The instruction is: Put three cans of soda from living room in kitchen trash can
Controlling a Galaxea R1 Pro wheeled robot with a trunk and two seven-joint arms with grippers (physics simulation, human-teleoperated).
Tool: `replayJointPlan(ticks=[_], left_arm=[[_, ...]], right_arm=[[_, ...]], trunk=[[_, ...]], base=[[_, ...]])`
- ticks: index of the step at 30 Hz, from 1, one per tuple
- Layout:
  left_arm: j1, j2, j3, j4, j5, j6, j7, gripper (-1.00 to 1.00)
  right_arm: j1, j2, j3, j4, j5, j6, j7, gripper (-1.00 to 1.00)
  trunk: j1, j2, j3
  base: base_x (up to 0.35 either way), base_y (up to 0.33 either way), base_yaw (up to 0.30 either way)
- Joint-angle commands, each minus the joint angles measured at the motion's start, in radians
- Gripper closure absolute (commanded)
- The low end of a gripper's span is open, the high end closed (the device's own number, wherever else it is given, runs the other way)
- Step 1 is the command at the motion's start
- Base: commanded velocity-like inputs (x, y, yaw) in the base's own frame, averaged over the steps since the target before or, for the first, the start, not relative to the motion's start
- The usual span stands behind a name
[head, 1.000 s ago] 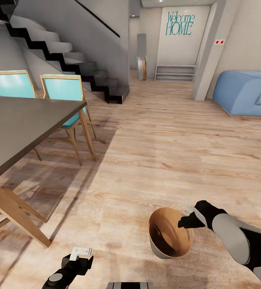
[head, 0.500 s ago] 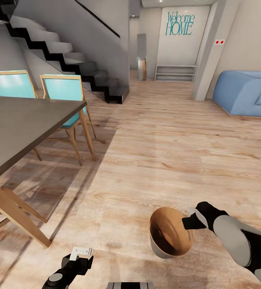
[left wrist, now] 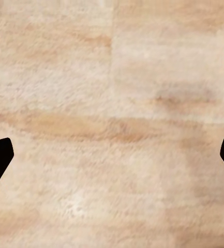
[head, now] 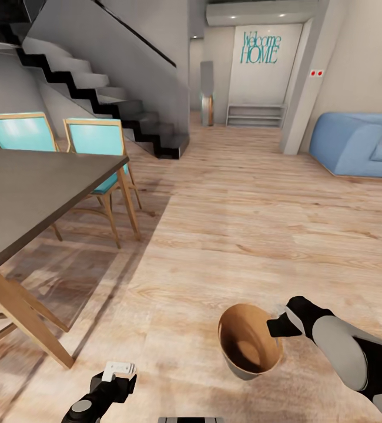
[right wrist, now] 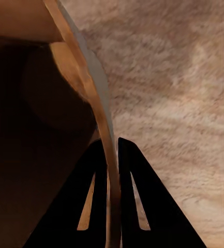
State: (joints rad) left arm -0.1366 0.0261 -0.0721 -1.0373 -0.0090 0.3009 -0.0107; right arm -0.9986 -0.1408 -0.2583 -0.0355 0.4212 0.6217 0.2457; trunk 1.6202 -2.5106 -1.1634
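Note:
The tash can point(head: 242, 366), pale grey outside and brown inside, hangs tilted just above the wood floor at the lower right of the head view. My right gripper point(head: 275, 326) is shut on its rim. In the right wrist view the two black fingers point(right wrist: 130, 175) pinch the thin rim of the tash can point(right wrist: 86, 77), with its dark inside to one side. My left gripper point(head: 119, 370) is low at the bottom left, open and holding nothing. Its wrist view has the left gripper point(left wrist: 112, 155) spread wide over bare floor planks. The cans of soda are out of view.
A dark table point(head: 32, 194) on wooden legs fills the left, with two turquoise chairs point(head: 97, 138) behind it. A black-and-grey staircase point(head: 114, 100) rises at the back left. A blue sofa point(head: 361, 144) stands at the right past a pillar point(head: 297, 88). Open plank floor point(head: 244, 223) lies ahead.
The whole head view has shifted a little, so the camera has moved. The tash can stays held by my right gripper, and the left arm keeps its pose.

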Motion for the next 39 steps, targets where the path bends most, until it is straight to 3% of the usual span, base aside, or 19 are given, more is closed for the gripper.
replayJointPlan(ticks=[1,5,6,17,33,37,39], left_arm=[[0.000,0.000,0.000,0.000,0.000,0.000,0.000,-1.00],[0.000,0.000,0.000,0.000,-0.001,0.001,0.000,-1.00],[0.000,-0.001,0.001,0.002,-0.003,0.001,0.000,-1.00],[0.000,-0.001,0.002,0.002,-0.002,0.001,0.000,-1.00],[0.000,-0.002,0.004,0.008,-0.002,0.000,0.008,-1.00],[0.000,-0.002,0.005,0.009,-0.001,-0.001,0.008,-1.00],[0.000,-0.002,0.005,0.018,0.000,-0.001,0.008,-1.00]], right_arm=[[0.000,0.000,0.008,0.000,0.005,0.000,-0.003,1.00],[0.000,-0.002,0.008,0.002,0.005,-0.002,-0.001,1.00],[0.025,0.001,0.008,-0.012,0.007,0.005,0.106,1.00],[0.026,0.008,0.010,-0.014,0.007,0.008,0.192,1.00],[0.025,0.013,0.015,-0.096,0.005,0.012,0.215,1.00],[0.025,0.034,0.024,-0.095,0.007,0.028,0.213,1.00],[0.026,0.041,0.047,-0.095,0.008,0.041,0.216,1.00]], trunk=[[0.000,0.000,0.004],[-0.002,0.001,0.019],[-0.003,0.001,0.023],[-0.008,0.004,0.066],[-0.015,0.008,0.128],[-0.017,0.009,0.143],[-0.018,0.009,0.151]], base=[[0.000,0.000,0.000],[0.000,0.000,0.000],[0.000,0.000,0.000],[0.000,0.000,0.000],[0.000,0.000,0.000],[0.000,0.000,0.000],[0.000,0.000,0.000]])
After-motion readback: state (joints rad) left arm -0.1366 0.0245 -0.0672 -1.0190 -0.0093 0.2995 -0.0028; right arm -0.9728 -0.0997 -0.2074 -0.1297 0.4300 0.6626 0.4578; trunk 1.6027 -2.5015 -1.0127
